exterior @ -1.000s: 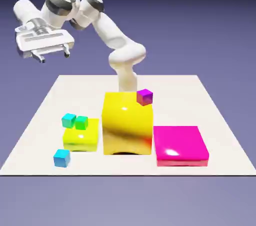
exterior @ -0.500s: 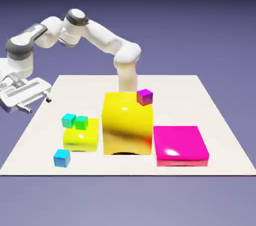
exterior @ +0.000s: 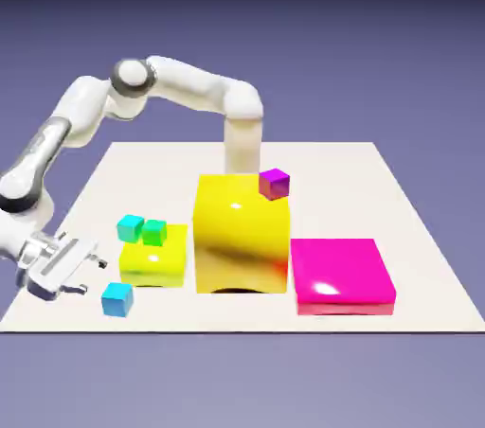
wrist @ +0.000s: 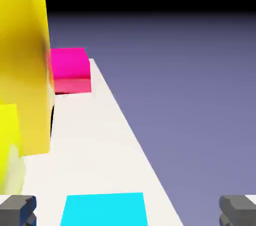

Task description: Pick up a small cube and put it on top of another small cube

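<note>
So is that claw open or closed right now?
Open. The claw shows its two grey fingertips far apart, with the cyan cube lying between them, not squeezed.

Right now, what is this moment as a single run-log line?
phase: approach | hand: open, empty, low beside cyan cube on table | purple cube: on tall yellow block, bare

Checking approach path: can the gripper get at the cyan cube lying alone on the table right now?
Probably yes. The gripper is open, level beside the cyan cube, which shows between the fingertips in the hand view, nothing between.
</note>
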`<action>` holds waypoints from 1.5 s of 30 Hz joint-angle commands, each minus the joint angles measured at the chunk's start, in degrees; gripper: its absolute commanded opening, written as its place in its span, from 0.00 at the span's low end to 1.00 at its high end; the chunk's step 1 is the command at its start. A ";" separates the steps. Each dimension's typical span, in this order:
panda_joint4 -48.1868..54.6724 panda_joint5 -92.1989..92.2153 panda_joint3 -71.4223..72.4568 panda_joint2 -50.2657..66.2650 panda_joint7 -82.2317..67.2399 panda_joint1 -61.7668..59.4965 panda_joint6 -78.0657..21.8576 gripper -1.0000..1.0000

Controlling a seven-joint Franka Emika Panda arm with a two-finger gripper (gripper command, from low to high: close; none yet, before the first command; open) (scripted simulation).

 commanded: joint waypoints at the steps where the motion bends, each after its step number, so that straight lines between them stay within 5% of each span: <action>1: 0.00 0.00 0.00 0.00 0.00 0.00 0.00 0.50; 5: -6.82 0.28 -0.22 -0.82 -1.77 0.96 7.84 0.50; 6: -6.82 0.28 -0.22 -0.82 -1.77 0.96 7.84 0.00; 12: 0.01 -1.78 3.55 1.57 1.41 -2.14 0.76 0.00; 36: -39.98 -12.39 51.33 7.20 21.71 -5.67 -17.19 0.00; 44: -50.86 -13.62 50.56 6.46 20.04 -8.62 -10.05 0.00; 45: -50.86 -13.62 50.56 6.46 20.04 -8.62 -10.05 1.00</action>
